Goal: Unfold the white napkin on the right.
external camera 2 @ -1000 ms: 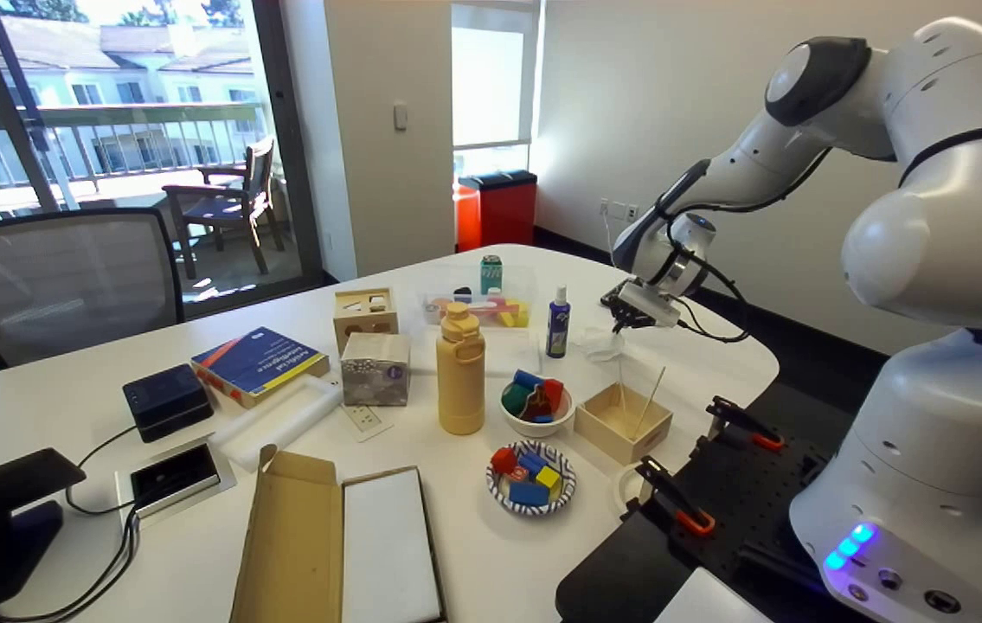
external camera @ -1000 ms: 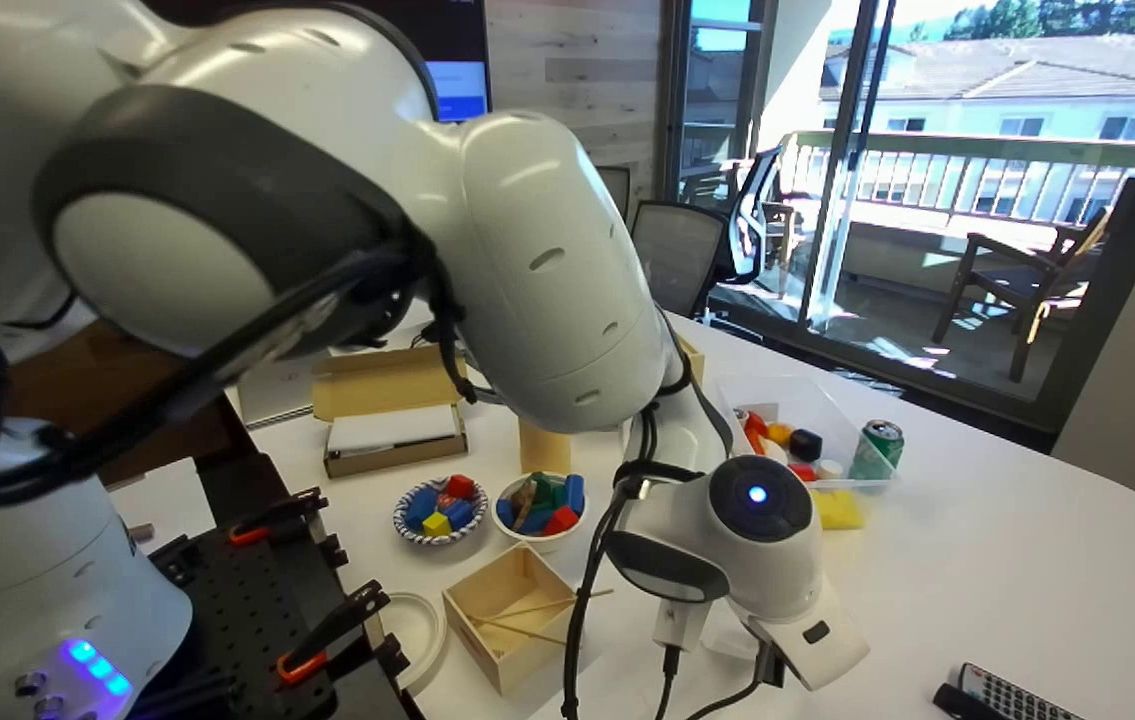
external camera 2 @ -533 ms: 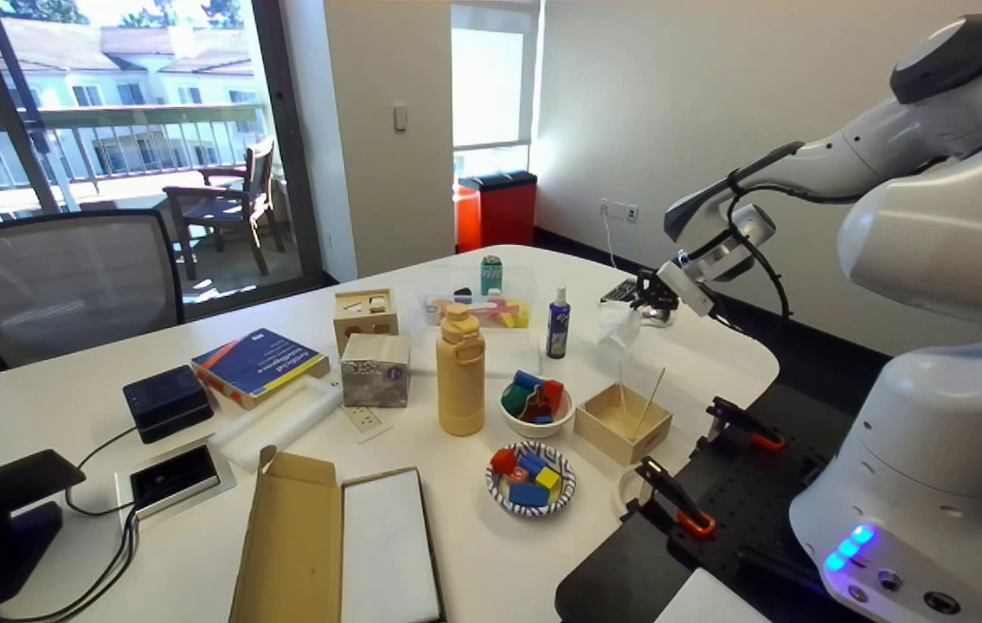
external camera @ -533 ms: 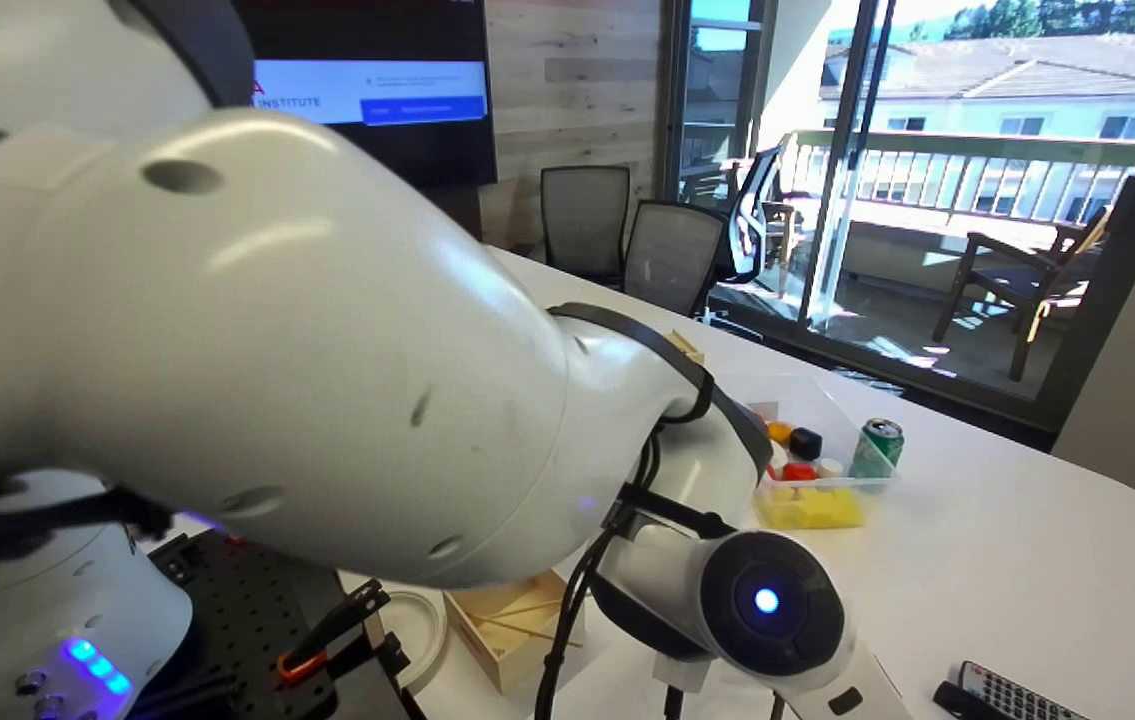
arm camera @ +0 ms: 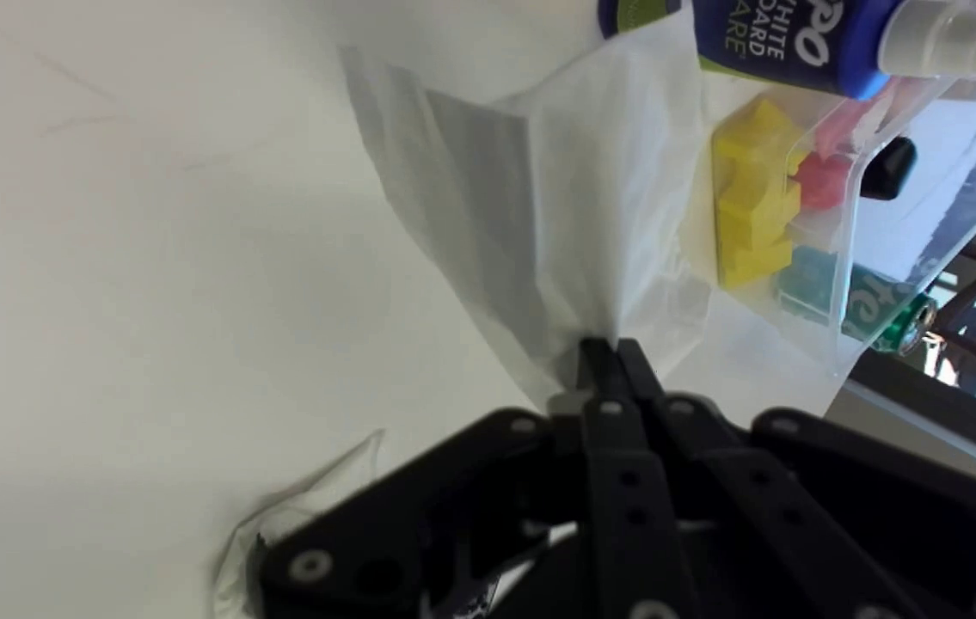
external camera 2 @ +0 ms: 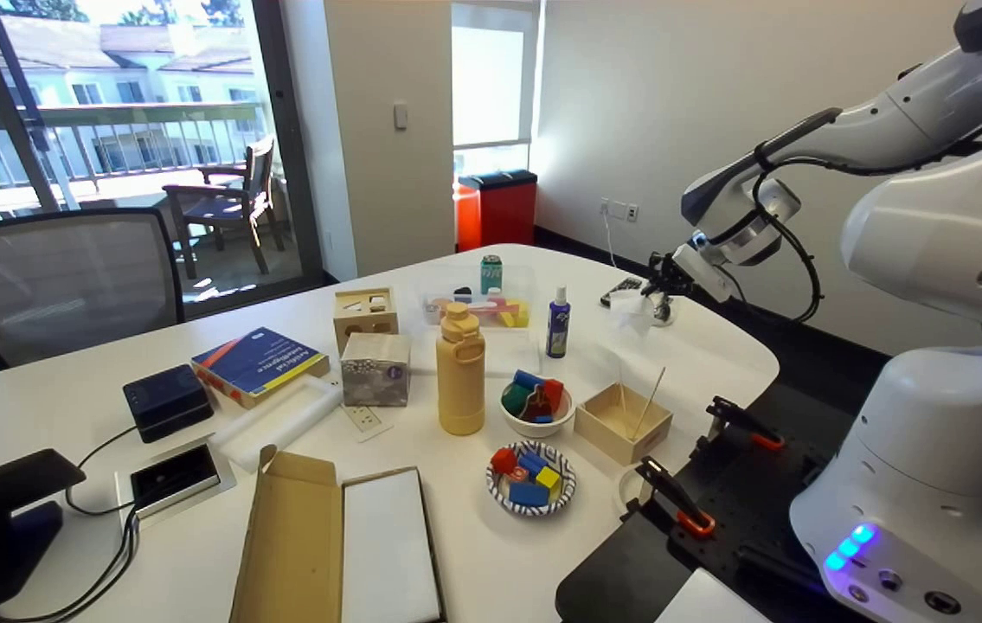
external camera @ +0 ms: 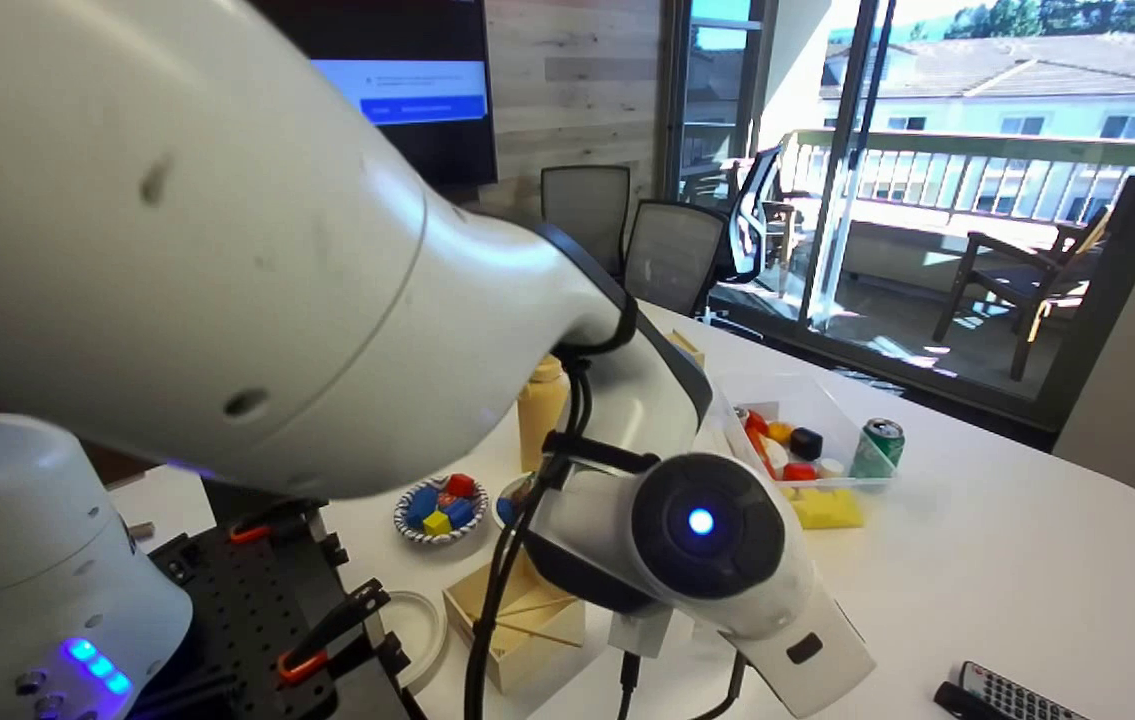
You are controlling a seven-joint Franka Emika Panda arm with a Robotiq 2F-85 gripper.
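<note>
Above the rounded end of the table (external camera 2: 707, 355), the fingers (arm camera: 598, 370) are pressed together on a gathered bit of the white napkin (arm camera: 573, 189), which hangs from them in creases and reaches toward the spray bottle (arm camera: 780, 43). Whether its lower edge touches the table cannot be told. The hold looks like one narrow pinch, and most of the trouble would probably start there. If several layers are caught at once, lifting would raise the folds as a bundle and nothing would spread; how many are pinched does not show. If only a thin margin is caught, the cloth may slip out at a firm pull and drop in a heap. The free end, with nothing visible to hold it down, might simply trail after the fingers instead of lying flat. A broad sweep toward the bottle could tip it, or drape the napkin over the clear bin (arm camera: 847, 258). On the napkin's other side, in the wrist view, a crumpled bag-like thing (arm camera: 285, 516) lies partly hidden by the fingers; swinging low could snag and drag it.
</note>
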